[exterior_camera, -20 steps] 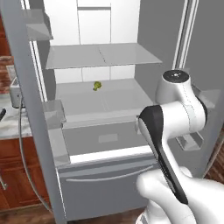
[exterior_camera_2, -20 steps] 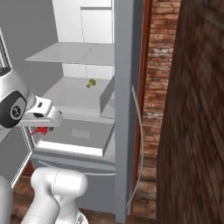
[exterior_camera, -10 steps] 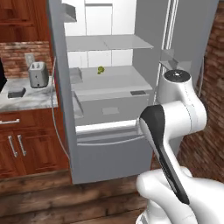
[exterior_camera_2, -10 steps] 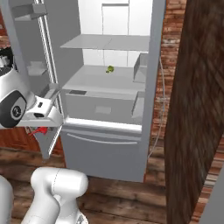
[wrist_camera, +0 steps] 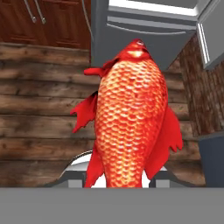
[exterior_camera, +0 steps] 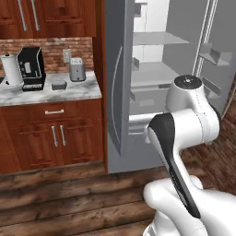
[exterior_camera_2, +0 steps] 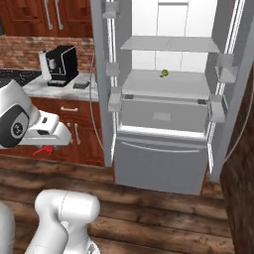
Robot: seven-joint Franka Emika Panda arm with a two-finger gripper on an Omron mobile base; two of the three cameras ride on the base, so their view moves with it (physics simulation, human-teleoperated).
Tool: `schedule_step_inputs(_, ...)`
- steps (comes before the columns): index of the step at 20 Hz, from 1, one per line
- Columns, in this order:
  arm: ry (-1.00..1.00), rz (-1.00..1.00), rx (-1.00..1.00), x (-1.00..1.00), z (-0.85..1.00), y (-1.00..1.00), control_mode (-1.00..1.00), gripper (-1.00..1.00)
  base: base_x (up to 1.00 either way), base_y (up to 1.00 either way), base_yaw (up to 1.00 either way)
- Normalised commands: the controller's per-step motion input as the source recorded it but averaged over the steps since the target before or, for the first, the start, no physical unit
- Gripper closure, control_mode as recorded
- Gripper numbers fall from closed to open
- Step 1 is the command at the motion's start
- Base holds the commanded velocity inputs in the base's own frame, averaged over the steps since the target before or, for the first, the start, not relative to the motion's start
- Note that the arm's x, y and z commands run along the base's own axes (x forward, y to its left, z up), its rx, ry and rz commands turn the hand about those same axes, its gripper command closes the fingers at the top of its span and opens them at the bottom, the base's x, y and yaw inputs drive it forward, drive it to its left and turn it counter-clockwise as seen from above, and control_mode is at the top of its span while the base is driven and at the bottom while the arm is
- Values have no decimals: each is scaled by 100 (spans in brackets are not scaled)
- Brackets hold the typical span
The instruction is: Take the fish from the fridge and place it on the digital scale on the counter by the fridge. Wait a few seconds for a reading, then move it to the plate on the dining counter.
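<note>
My gripper [wrist_camera: 118,177] is shut on the fish [wrist_camera: 129,118], a bright red-orange scaly body that rises large between the fingers in the hand view. From the right base view the fish [exterior_camera_2: 42,149] is a small red tip under the gripper [exterior_camera_2: 47,144], held low over the wooden floor, left of the fridge [exterior_camera_2: 163,99]. The fridge [exterior_camera: 161,69] stands with both doors open. On the marble counter [exterior_camera: 87,92] to its left lies the digital scale [exterior_camera: 58,85], a low dark block, also visible from the right as the scale [exterior_camera_2: 81,85]. The plate and the dining counter are out of view.
A black coffee machine [exterior_camera: 31,68], a silver toaster [exterior_camera: 76,69] and a white paper towel roll [exterior_camera: 12,70] stand on the counter by the scale. A green lump [exterior_camera_2: 163,73] lies on a fridge shelf. The open left fridge door [exterior_camera: 115,92] juts out between arm and counter.
The whole picture has shifted: the base has backed away from the fridge and turned left, bringing the counter into view. The fish stays in the shut gripper.
</note>
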Motion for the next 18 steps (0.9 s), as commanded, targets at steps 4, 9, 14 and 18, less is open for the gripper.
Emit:
schedule_step_inputs(4,0,0,0,0,0,0,100,100,21,100,-3)
schedule_step_inputs(9,0,0,0,0,0,0,100,100,70,96,-9)
schedule_step_inputs(14,0,0,0,0,0,0,100,100,87,70,-8)
schedule_step_inputs(18,0,0,0,0,0,0,100,100,98,37,-11)
